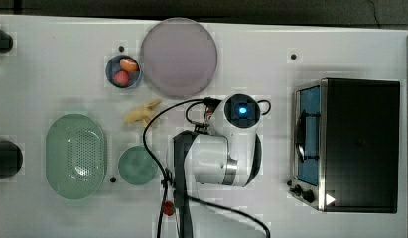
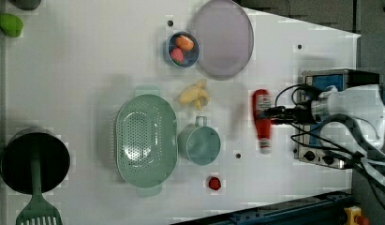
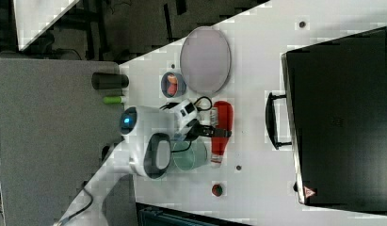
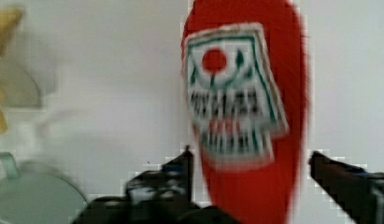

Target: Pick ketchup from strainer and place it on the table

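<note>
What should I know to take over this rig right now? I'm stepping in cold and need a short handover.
Gripper: open, fingers either side of the ketchup, a gap showing on one side.
Ketchup: just released and dropping to the table, between the teal cup and the toaster oven.
Strainer: nothing in it.
Done: ketchup is out of the strainer and released over the table.
Left: lift the arm clear.

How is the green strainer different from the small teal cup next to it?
The strainer is oval, pale green and full of small holes; the teal cup is round, smaller and solid-walled. The cup has one handle toward the bananas; the strainer has tabs at both ends. Both are empty and stand on the table.
</note>
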Robot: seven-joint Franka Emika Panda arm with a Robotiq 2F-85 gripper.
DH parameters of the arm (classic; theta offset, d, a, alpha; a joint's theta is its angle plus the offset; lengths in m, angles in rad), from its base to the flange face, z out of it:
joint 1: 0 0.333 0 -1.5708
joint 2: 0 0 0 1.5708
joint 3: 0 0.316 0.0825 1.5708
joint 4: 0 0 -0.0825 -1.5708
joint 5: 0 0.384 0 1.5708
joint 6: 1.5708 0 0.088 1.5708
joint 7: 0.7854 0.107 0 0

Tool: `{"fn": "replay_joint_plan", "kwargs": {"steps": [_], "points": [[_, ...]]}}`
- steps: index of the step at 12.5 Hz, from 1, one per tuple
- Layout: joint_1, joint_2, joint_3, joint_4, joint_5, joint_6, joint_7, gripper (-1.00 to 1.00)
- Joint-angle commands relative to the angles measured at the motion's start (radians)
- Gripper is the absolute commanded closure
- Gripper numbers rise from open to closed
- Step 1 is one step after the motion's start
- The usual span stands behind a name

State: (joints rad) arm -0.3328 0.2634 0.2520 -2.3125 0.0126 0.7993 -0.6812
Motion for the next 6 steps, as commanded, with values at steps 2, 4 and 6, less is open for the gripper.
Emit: {"fn": "replay_joint_plan", "kwargs": {"steps": [2,4,6], "points": [[-0.001,-0.04,0.008,0.019,0.0,0.043,-0.037,-1.0],[-0.001,-0.097,0.008,0.04,0.001,0.009,0.017,-1.0],[-0.001,-0.175,0.007,0.087,0.001,-0.081,0.115,-1.0]]}}
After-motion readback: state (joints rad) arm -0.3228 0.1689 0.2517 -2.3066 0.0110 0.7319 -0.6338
